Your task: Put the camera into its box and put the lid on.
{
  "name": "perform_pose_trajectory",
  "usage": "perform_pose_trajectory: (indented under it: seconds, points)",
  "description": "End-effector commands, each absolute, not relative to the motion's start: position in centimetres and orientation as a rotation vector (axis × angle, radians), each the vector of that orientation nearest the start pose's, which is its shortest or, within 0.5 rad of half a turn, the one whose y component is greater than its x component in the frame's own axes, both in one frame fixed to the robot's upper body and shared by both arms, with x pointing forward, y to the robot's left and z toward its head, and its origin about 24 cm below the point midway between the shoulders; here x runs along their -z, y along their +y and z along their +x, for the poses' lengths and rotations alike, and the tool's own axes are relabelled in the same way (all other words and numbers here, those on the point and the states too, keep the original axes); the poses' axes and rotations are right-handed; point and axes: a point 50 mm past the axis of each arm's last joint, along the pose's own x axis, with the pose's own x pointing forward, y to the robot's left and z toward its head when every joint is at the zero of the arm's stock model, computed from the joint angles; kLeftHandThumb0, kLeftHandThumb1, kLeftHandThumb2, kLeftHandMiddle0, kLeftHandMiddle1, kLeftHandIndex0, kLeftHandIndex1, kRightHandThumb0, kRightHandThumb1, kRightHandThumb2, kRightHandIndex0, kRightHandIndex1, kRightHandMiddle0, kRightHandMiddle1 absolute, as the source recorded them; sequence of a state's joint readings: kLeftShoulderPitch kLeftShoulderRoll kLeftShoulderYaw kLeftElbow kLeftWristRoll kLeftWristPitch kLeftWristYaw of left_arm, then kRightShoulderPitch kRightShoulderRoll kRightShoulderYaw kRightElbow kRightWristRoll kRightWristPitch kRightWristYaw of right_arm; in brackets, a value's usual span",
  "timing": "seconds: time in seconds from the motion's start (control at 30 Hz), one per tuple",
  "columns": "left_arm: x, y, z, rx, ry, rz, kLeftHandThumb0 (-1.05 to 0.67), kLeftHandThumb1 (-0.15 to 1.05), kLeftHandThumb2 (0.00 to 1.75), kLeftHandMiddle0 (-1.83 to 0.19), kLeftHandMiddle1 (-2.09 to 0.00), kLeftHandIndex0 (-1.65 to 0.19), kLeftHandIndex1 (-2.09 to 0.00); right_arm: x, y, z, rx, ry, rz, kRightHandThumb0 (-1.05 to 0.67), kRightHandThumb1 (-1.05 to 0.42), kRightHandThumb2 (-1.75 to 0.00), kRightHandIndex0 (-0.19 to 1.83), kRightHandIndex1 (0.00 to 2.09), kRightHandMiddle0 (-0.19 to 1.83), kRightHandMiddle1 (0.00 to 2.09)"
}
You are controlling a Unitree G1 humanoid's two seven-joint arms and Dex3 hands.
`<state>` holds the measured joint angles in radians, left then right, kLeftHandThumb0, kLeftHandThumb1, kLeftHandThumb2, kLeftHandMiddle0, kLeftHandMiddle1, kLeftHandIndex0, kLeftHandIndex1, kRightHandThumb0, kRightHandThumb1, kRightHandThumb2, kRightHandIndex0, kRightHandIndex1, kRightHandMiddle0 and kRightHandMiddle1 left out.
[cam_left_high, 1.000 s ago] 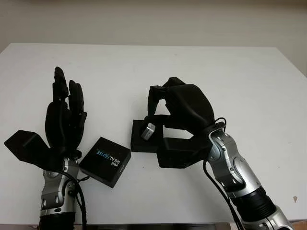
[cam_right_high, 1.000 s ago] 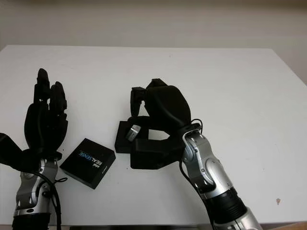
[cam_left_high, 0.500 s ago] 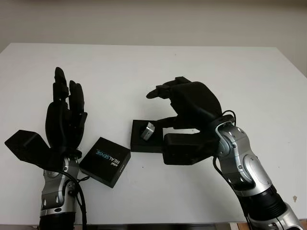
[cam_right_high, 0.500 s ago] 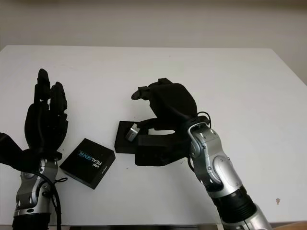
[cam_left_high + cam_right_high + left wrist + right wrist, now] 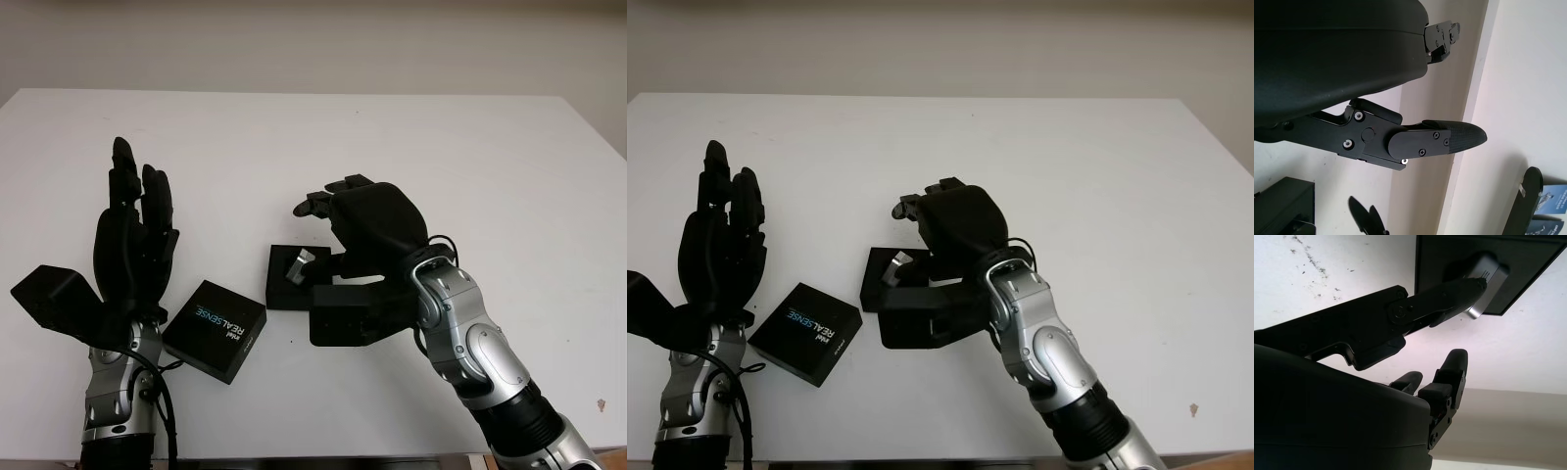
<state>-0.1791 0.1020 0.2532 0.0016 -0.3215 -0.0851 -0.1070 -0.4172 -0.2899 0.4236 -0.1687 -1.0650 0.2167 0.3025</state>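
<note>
Right hand [image 5: 367,220] open above camera [image 5: 297,264] in box [image 5: 284,292]; left hand [image 5: 132,245] open

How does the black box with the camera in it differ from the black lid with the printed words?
The box lies open with the silver camera tilted inside it; the lid shows a closed top. The lid carries white and blue lettering; the box shows none. The box lies under the open right hand; the lid lies beside the raised, open left hand. Both are black and lie on the white table.

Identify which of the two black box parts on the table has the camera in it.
The open box beside the right hand: the silver camera sits tilted in it. The lid, printed REALSENSE, lies closed-side up near the left hand.
</note>
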Motion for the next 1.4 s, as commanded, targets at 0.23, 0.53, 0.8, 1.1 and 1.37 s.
perform_pose_trajectory:
  seconds: [0.23,0.53,0.8,1.1,1.37]
  points:
    - [-10.6,21.5,27.7,-0.082,-0.331,-0.206,-0.67,1.05,0.42,0.19,0.00,0.19,0.00,-13.9,-7.7,29.2,-0.284,-0.325,-1.441,-0.69,-0.90,-0.06,0.22,0.53,0.21,1.26]
    - [-10.6,21.4,27.7,-0.081,-0.330,-0.216,-0.67,1.05,0.41,0.19,0.00,0.19,0.00,-13.8,-7.6,29.1,-0.269,-0.343,-1.516,-0.67,-0.93,-0.06,0.25,0.58,0.21,1.39]
    - [-10.6,21.4,27.7,-0.081,-0.332,-0.214,-0.67,1.05,0.42,0.19,0.00,0.19,0.00,-13.3,-7.4,28.9,-0.255,-0.358,-1.584,-0.68,-0.94,-0.06,0.29,0.65,0.23,1.33]
    - [-10.6,21.4,27.7,-0.085,-0.336,-0.208,-0.67,1.05,0.43,0.19,0.00,0.19,0.00,-12.4,-7.2,29.2,-0.263,-0.333,-1.636,-0.67,-0.94,-0.05,0.28,0.73,0.30,1.09]
    - [-10.7,21.4,27.6,-0.088,-0.335,-0.205,-0.67,1.05,0.42,0.19,0.00,0.19,0.00,-12.1,-7.4,29.5,-0.272,-0.312,-1.656,-0.69,-0.95,-0.05,0.15,1.05,0.28,1.17]
